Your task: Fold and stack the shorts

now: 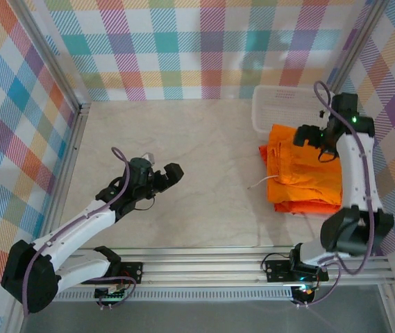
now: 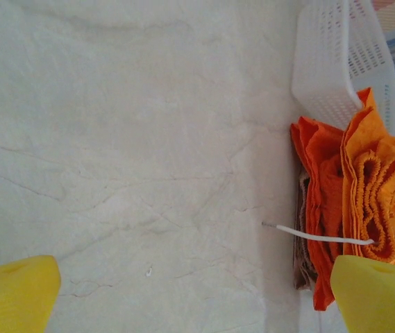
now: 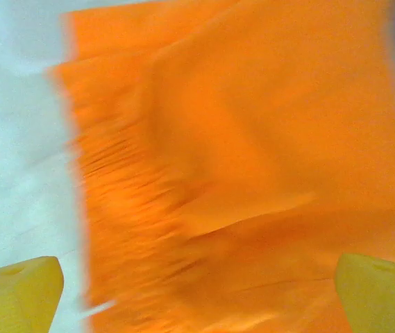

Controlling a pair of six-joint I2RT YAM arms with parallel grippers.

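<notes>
A folded stack of bright orange shorts [image 1: 301, 173] lies at the right of the table, against the basket. From its near-left side a white drawstring [image 1: 256, 184] trails onto the table. In the left wrist view the orange shorts [image 2: 350, 187] show gathered waists, and a dusty pink layer [image 2: 301, 257] peeks out underneath. My right gripper [image 1: 314, 143] hovers open over the back of the stack; its blurred wrist view looks down on orange cloth [image 3: 239, 173] with nothing between the fingers [image 3: 17, 291]. My left gripper [image 1: 166, 175] is open over bare table at left-centre, far from the stack.
A white plastic lattice basket [image 1: 280, 104] stands at the back right, touching the stack's far edge, and shows as the basket [image 2: 336, 62] in the left wrist view. Checked walls and metal frame posts enclose the beige table [image 1: 204, 152].
</notes>
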